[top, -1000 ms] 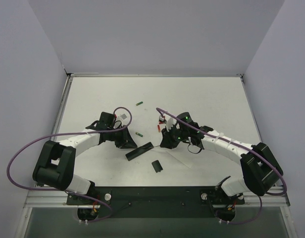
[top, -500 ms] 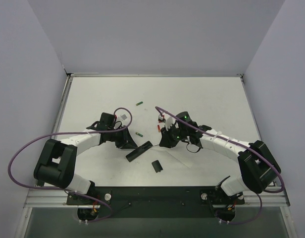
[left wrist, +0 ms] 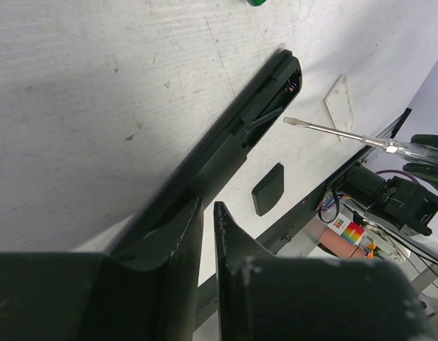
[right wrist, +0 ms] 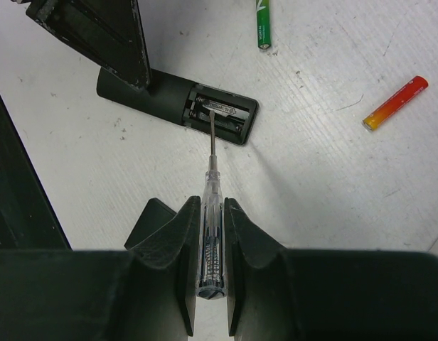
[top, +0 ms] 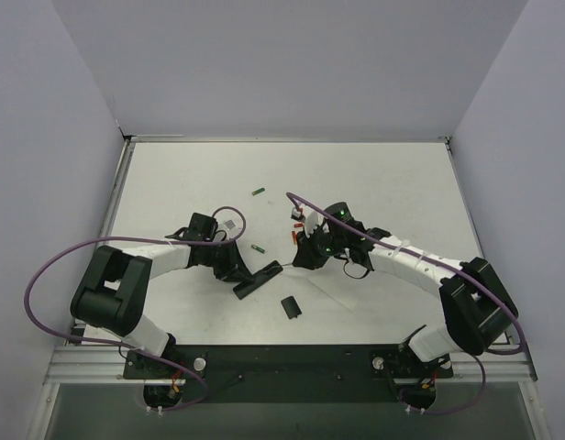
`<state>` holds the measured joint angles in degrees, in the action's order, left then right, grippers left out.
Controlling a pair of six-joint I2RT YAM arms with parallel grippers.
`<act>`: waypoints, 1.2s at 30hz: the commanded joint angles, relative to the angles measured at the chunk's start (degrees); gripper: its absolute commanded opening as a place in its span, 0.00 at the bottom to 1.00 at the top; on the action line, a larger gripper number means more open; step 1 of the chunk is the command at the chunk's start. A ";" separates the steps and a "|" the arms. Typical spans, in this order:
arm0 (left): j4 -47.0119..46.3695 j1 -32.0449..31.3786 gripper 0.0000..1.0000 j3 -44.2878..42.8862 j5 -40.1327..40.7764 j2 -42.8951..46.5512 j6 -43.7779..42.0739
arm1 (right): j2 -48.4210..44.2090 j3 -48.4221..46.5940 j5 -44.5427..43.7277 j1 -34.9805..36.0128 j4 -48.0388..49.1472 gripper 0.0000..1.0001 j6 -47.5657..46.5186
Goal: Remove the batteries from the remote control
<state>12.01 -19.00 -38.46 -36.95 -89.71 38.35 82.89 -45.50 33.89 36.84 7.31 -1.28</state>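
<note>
Since 1.0 s ago the left gripper (top: 238, 271) has lowered over the lower-left end of the remote (top: 261, 277) at frame centre, its fingers nearly together. The right gripper (top: 304, 255), clamped on a screwdriver (right wrist: 211, 185), has edged left, with the tip in the slot against 1 battery (right wrist: 220, 110). At least 3 loose batteries (top: 258, 249) lie on the white table (top: 383, 183) between pale grey walls (top: 282, 64).

Soft, even light pours down on the white matte worktop (top: 383, 183), shadows faint, no glare. Overhead view sharp. Wrist views: the black left hand (left wrist: 207, 206) and black right hand (right wrist: 210, 206) blur up close, worktop grain crisp beyond; the clear-handled screwdriver (right wrist: 211, 177) glints faintly.
</note>
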 commanded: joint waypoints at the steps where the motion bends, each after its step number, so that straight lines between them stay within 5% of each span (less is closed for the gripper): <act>1: -1.38 0.20 0.22 -0.30 0.65 -0.73 -0.38 | 1.48 -2.40 1.35 0.43 0.16 0.00 0.57; 36: -1.02 0.28 0.22 -0.74 0.83 -1.78 -0.29 | 5.35 -3.98 -0.75 0.34 -1.60 0.00 -0.57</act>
<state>11.38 -19.00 -38.46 -37.54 -90.78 38.59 87.55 -47.18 33.71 36.84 6.66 -1.34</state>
